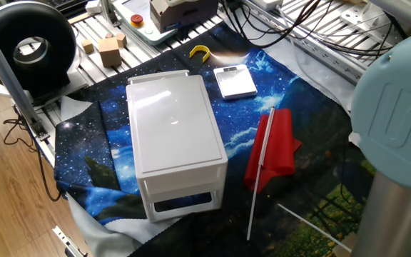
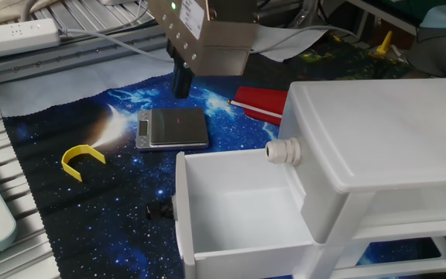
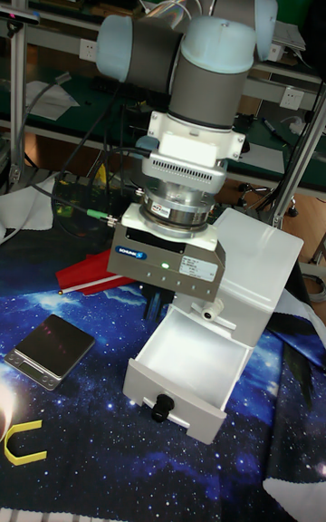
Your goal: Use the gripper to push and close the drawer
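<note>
Glossy white plastic on the drawer [image 2: 238,209], smooth all over. The gripper [image 3: 156,304] shows a matt tan metal body. The tabletop [image 2: 91,201] wears printed starry cloth, slightly wrinkled.

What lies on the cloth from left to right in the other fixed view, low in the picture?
Yellow clip → scale → open drawer → cabinet.

Colours here: the drawer [image 2: 238,213] and its cabinet [image 1: 173,132] are glossy white, sitting on a blue starry galaxy-print cloth [image 2: 91,194]. The gripper [image 3: 161,306] is tan-grey with black fingertips. There's also a red flag [image 1: 273,146], a yellow clip [image 2: 81,160], and a silver-grey scale [image 2: 173,128].
</note>
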Motion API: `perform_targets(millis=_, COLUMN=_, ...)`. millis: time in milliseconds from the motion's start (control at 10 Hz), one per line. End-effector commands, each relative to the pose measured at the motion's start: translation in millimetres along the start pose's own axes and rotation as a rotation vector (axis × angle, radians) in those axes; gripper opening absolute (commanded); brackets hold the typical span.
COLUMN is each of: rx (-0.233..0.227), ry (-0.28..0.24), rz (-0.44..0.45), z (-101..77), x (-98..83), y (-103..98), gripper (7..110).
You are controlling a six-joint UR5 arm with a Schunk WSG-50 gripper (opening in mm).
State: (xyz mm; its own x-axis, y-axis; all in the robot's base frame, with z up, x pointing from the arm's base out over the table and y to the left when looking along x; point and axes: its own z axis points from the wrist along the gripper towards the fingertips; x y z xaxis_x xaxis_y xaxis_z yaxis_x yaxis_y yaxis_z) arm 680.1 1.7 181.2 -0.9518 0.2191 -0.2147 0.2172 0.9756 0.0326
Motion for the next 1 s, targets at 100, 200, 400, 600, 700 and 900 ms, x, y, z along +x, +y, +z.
perform_targets(millis=100, rx=-0.001, ry=-0.075, rz=0.091, z=-1.9, x=-19.0, y=-2, gripper=7)
perform_targets(millis=200, rx=-0.031, ry=-0.052, rz=0.094, z=-1.6, x=-13.7, y=6, gripper=7)
perform_targets(millis=400, rx=0.028, ry=-0.034, rz=0.1, z=-1.4, x=-8.4, y=-8, gripper=7)
perform_targets(millis=600, rx=0.044, ry=-0.005, rz=0.101, z=-1.4, x=-1.0, y=-12, gripper=7)
perform_targets(millis=700, rx=0.04, ry=0.019, rz=0.09, z=-3.9, x=-15.7, y=-17, gripper=7)
perform_targets(millis=900, rx=0.013, ry=0.047, rz=0.088, z=-9.4, x=-46.0, y=-17, gripper=7)
